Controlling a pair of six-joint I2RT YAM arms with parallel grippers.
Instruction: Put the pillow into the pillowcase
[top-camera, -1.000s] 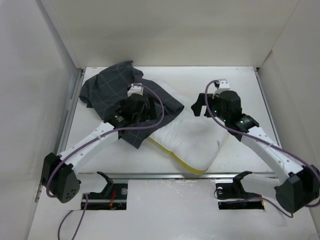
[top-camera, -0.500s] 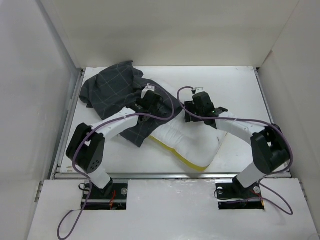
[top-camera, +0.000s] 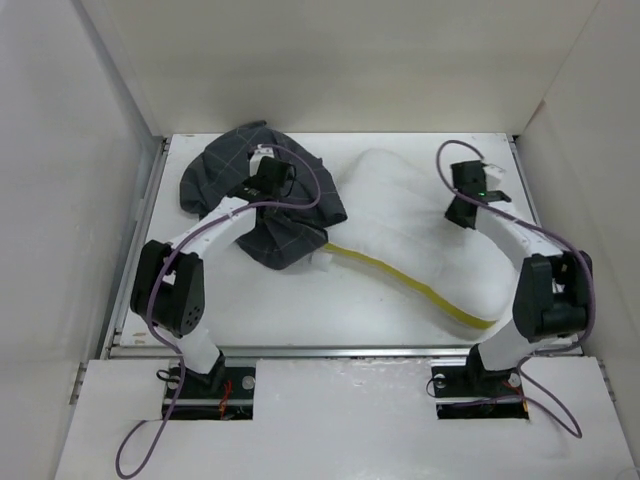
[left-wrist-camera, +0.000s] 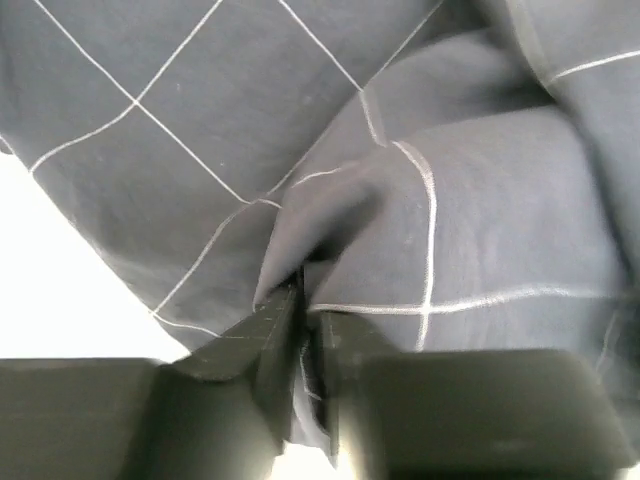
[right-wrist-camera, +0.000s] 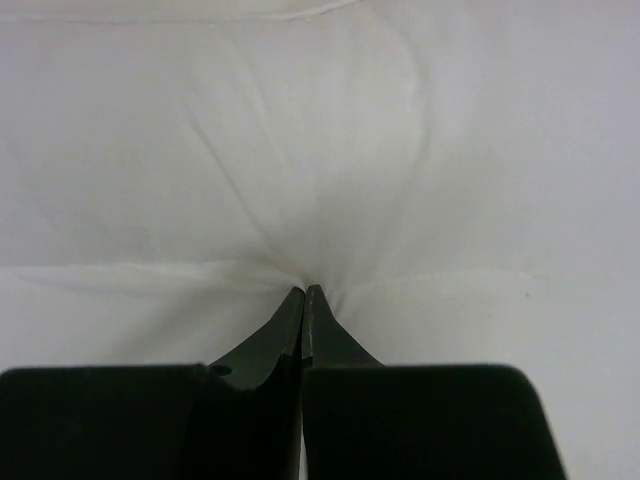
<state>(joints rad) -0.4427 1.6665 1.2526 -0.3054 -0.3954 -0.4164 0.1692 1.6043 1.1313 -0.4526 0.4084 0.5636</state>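
White table (top-camera: 285, 305) between white walls (top-camera: 330, 60)

On the desk (top-camera: 250, 310) the pillowcase (top-camera: 262, 225) sits rear left, the pillow (top-camera: 420, 240) touching its right side; left pincer (left-wrist-camera: 303, 292) on the pillowcase, right pincer (right-wrist-camera: 303, 292) at the pillow's rear right

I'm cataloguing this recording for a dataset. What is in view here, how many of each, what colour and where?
soft white pillow with yellow piped edge: one, white and yellow, centre to right of the table
dark grey cloth pillowcase with pale grid check: one, charcoal, bunched at far left
white table: one, white, under everything
purple cables: two, purple, one along each arm
left gripper: one, black, jaws shut on a pillowcase fold
right gripper: one, black, jaws shut on pillow fabric
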